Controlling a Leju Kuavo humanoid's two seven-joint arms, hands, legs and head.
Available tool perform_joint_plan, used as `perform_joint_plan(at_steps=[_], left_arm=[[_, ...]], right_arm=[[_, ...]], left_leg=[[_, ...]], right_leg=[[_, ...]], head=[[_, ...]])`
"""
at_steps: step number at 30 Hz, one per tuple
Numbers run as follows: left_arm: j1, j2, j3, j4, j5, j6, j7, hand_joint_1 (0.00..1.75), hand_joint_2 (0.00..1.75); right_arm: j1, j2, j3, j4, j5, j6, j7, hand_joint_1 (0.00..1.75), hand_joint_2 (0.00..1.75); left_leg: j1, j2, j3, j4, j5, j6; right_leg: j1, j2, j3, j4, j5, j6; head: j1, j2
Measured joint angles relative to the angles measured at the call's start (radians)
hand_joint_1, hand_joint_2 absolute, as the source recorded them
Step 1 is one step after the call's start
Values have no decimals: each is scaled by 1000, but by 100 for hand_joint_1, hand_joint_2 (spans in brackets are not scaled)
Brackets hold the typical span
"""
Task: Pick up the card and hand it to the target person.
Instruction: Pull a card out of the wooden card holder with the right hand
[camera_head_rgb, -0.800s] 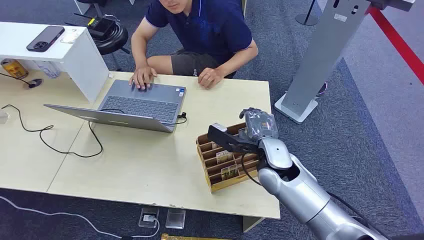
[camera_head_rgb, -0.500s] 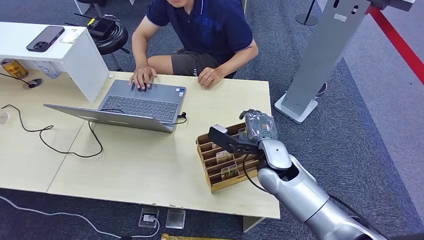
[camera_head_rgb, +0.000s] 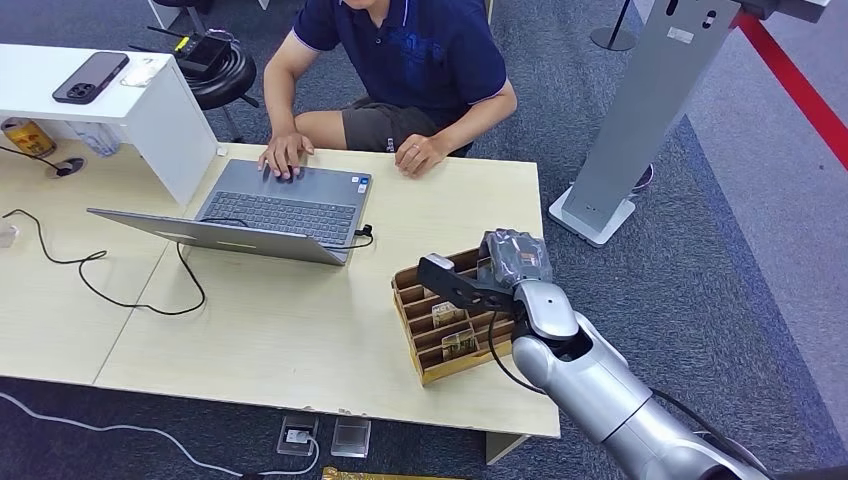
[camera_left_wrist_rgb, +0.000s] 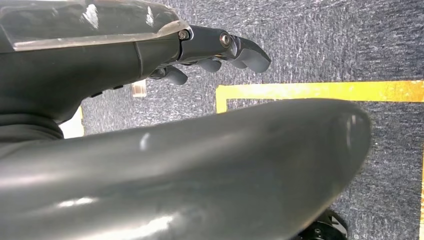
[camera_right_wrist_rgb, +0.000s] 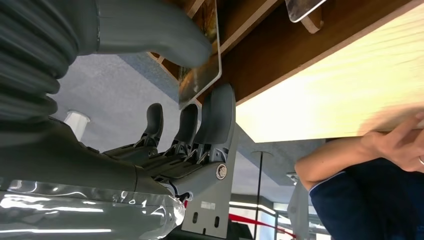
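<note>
Silver right arm (camera_head_rgb: 600, 385) w/ grey ribbed wrist cover.

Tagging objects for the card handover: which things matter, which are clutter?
Job:
card, still in the rack, by the right hand
wooden card rack
person seated across the table

Lying about:
laptop
black cable
phone
drink can
grey floor stand

I see a pale wooden worktop (camera_head_rgb: 300, 330). On it lie an open laptop (camera_head_rgb: 270, 210), a black cable (camera_head_rgb: 110, 275), a wooden slotted card rack (camera_head_rgb: 450, 315) near its right edge, and a person's hands (camera_head_rgb: 420, 155).
</note>
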Motion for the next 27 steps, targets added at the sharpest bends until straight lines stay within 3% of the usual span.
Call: perform_joint_plan(at_steps=[7, 11, 16, 27], left_arm=[[0, 0, 0, 0, 0, 0, 0, 0, 0], [0, 0, 0, 0, 2, -1, -2, 0, 0], [0, 0, 0, 0, 8, 0, -5, 0, 0], [0, 0, 0, 0, 37, 8, -29, 0, 0]], right_arm=[[0, 0, 0, 14, -8, -2, 0, 105, 175], [0, 0, 0, 20, -10, -2, 0, 130, 175], [0, 0, 0, 24, -11, -4, -4, 145, 175], [-2, 4, 0, 29, -11, -15, -16, 150, 175]], left_leg=[[0, 0, 0, 0, 0, 0], [0, 0, 0, 0, 0, 0], [0, 0, 0, 0, 0, 0], [0, 0, 1, 0, 1, 0]], right_leg=[[0, 0, 0, 0, 0, 0], [0, 0, 0, 0, 0, 0], [0, 0, 0, 0, 0, 0], [0, 0, 0, 0, 1, 0]], head=[[1, 0], [0, 0], [0, 0], [1, 0]])
